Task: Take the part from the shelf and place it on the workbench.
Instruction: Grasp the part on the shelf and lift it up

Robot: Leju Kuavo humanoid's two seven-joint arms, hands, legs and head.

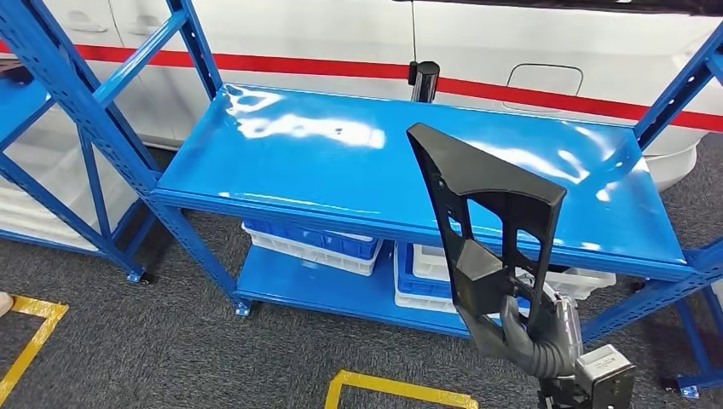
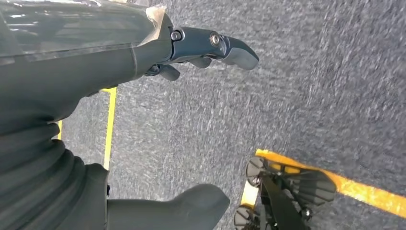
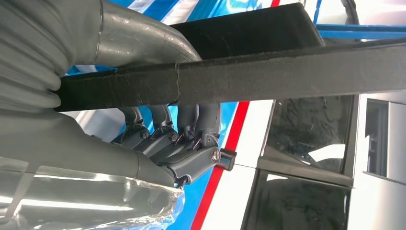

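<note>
Over the glossy blue metal shelf top [image 1: 341,162], its surface catching white glare, my right hand [image 1: 533,336] is wrapped tight around the lower end of the black plastic triangular part with cut-out ribs [image 1: 486,213], held upright in the air off the front edge. White-and-blue crates [image 1: 311,243] sit on the lower deck, a white vehicle body with a red stripe [image 1: 529,60] stands behind, grey carpet [image 1: 170,341] with yellow tape [image 1: 396,388] below. My left hand [image 2: 191,52] hangs over the carpet, fingers apart, holding nothing.
</note>
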